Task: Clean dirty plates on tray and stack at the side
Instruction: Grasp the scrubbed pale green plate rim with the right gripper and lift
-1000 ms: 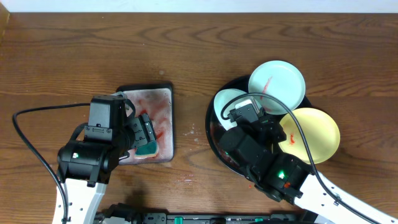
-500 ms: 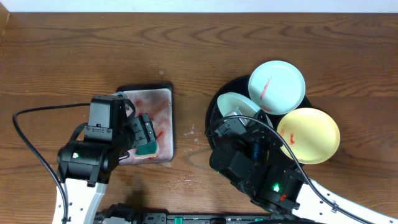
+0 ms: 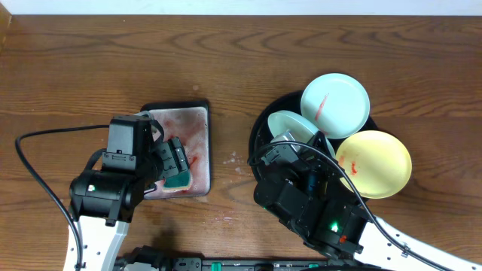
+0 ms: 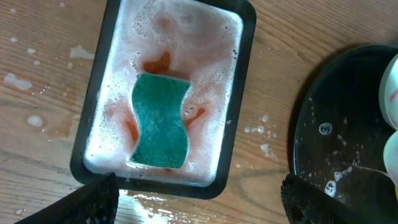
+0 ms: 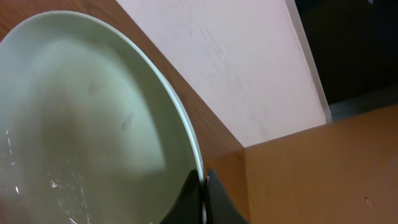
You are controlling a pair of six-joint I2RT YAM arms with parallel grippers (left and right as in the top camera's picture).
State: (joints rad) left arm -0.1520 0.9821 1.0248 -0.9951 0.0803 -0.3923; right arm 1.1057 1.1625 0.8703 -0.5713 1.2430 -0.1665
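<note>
R gripper (image 5: 203, 182): pinched tight on rim of a pale blue-white plate (image 5: 93, 124), fingers either side of the edge. Plate tilted, wet, w/ droplets on inner face; no red seen on it in wrist view. From overhead, same plate (image 3: 288, 126) over left part of round black tray (image 3: 255, 147), R arm covering most of the tray's middle.

L gripper (image 4: 202, 202): wide apart, holding nothing, hovering over near end of rectangular tray (image 4: 89, 106). Green sponge (image 4: 160, 121) lying flat inside it, in pinkish foamy water. Splashes on wood table (image 3: 226, 60) btwn the two trays.

Other 2 plates on the round tray: blue-white plate w/ red smear (image 3: 335, 105) at far side, overhanging the rim; yellow plate w/ red smears (image 3: 374, 163) at right, also overhanging, just beside the blue-white one. Can't tell if those two touch.
</note>
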